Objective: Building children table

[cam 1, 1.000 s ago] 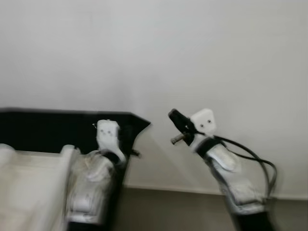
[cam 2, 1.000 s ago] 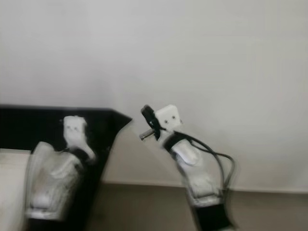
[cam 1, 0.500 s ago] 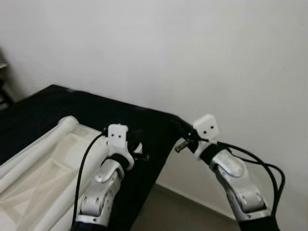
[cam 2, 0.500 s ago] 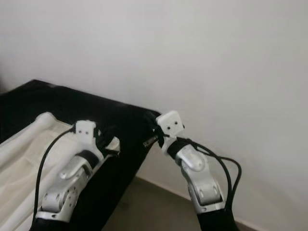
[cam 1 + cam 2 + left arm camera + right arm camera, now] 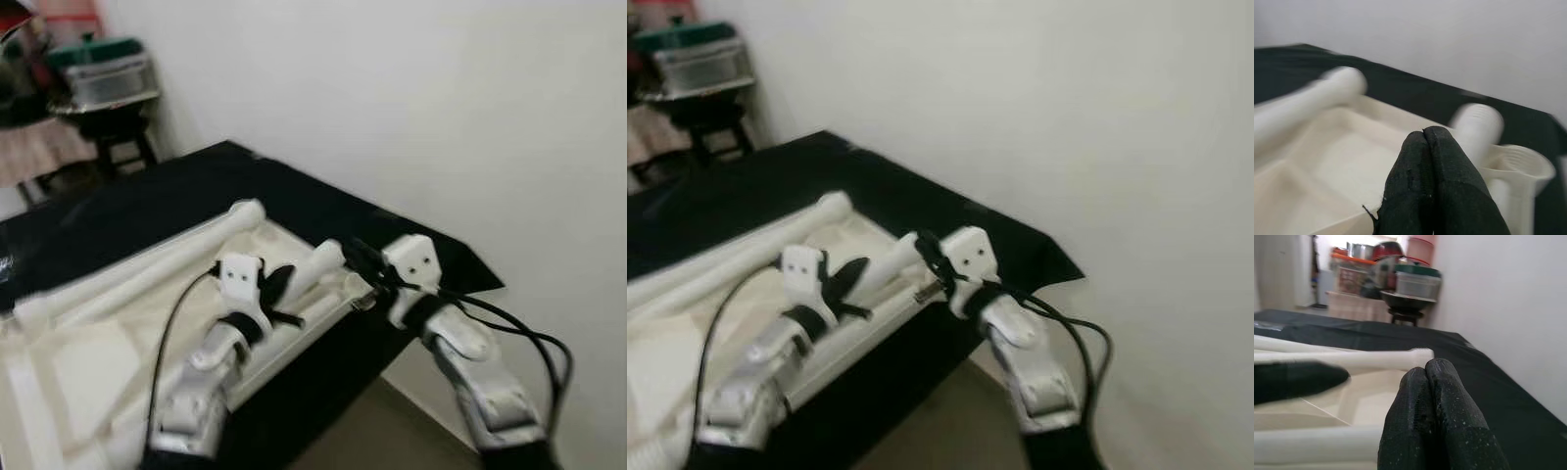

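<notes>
On the black-covered surface (image 5: 147,211), close to the corner that juts toward the white wall (image 5: 421,108), the cream plastic tabletop of the children table (image 5: 88,367) is laid upside down, its ribbed underside turned up so that the leg sockets can be reached. A long cream leg (image 5: 147,264) is laid along the panel's far edge, and a second cream leg (image 5: 323,259), about as long, lies along the near side with one end by that corner; whether this one is already seated in a socket cannot be told through the blur. The parts appear to be set out flat for assembly, with no leg seen standing upright yet. The left gripper (image 5: 277,289) is held just over the panel's end beside the second leg, its two black fingers (image 5: 1435,186) pressed together with nothing between them. The right gripper (image 5: 364,262) is poised at the panel's corner next to the same leg, its fingers (image 5: 1435,416) likewise clenched on nothing. Both are carried along closed as the robot turns, and would need to be opened before a grasp. At the far end of the room a dark stand with a lidded container (image 5: 103,78) is seen.
</notes>
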`<state>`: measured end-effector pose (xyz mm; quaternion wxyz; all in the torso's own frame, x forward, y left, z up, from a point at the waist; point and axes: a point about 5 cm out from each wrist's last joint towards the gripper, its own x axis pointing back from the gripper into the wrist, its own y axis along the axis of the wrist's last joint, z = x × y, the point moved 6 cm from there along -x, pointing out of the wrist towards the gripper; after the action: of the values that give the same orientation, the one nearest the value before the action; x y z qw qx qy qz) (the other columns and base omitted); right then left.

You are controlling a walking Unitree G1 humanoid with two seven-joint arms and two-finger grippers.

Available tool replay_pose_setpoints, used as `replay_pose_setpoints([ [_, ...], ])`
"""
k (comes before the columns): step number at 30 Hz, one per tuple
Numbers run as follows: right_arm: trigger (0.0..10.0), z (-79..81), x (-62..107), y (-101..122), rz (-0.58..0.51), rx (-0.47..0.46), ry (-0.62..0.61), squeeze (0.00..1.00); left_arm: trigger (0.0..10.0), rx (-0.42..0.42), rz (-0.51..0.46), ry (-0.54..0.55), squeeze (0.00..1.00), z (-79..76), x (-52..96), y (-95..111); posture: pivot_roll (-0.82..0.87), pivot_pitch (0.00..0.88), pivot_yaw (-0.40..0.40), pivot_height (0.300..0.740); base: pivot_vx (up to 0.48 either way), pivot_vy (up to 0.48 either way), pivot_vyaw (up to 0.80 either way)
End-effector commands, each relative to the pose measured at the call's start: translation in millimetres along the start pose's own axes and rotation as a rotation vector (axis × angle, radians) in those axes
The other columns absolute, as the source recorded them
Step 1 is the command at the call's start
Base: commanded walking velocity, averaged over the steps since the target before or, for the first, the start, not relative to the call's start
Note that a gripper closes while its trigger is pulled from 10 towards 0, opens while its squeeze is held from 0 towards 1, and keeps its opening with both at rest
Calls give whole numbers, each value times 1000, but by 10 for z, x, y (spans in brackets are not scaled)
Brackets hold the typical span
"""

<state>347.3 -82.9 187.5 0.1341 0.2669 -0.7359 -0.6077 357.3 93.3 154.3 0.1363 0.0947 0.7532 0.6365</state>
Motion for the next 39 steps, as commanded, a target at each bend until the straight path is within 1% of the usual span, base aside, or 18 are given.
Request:
replay_pose_setpoints([
  [1, 10000, -9, 12, -3, 2, -6, -3, 0, 10000, 0, 3, -7, 0, -29, 1, -8, -121, 0, -2, 740, 0, 0, 800],
  [9, 10000, 31, 2, 2, -2, -11, 7, 0, 10000, 6, -3, -15, 0, -46, 3, 6, -121, 0, -4, 740, 0, 0, 800],
  [29, 10000, 26, -15, 29, -14, -17, 2, 0, 10000, -5, -17, 1, 0, -13, 4, 41, -113, 0, -4, 740, 0, 0, 800],
  [34, 10000, -3, -17, 59, -35, -20, -25, 0, 10000, -3, -15, -6, 0, -27, 11, 38, -112, 0, -6, 740, 0, 0, 800],
  [39, 10000, -51, -30, 20, -15, -24, -69, 0, 10000, 5, -18, -20, 0, -51, 19, 45, -112, 0, -10, 740, 0, -461, 0],
])
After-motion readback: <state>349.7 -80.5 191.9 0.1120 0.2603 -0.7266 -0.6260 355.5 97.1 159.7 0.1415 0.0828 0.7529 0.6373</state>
